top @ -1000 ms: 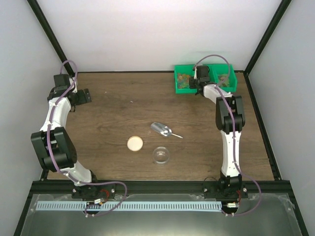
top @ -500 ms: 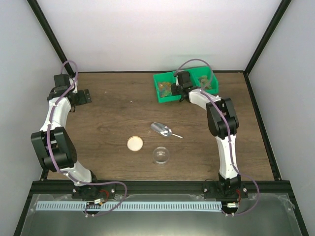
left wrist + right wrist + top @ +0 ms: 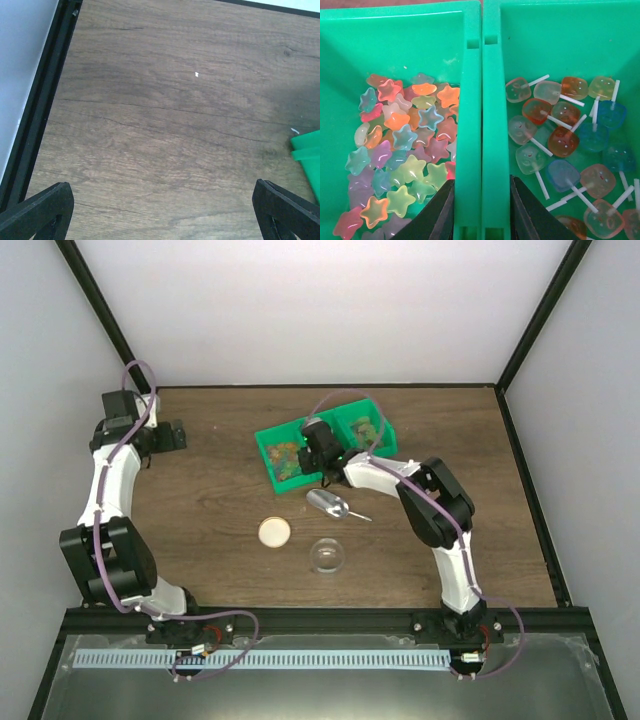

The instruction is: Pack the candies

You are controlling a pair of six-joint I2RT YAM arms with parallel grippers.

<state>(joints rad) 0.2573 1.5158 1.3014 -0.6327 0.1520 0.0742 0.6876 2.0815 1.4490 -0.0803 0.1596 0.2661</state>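
The candies lie in two joined green bins: star-shaped candies in mixed colours fill the left bin, and square lollipops lie in the right one. My right gripper is shut on the double wall between the two bins, one finger inside each. In the top view that gripper sits at the bins' near side, behind the scoop. My left gripper stands open above bare wood at the table's far left, holding nothing.
A metal scoop lies just in front of the bins. A tan round lid and a clear round jar stand nearer the arms' bases. A corner of the green bin shows at the right edge of the left wrist view.
My right gripper has dragged the green bins from the back right corner leftward and nearer, to the middle of the table. The left arm has barely shifted.
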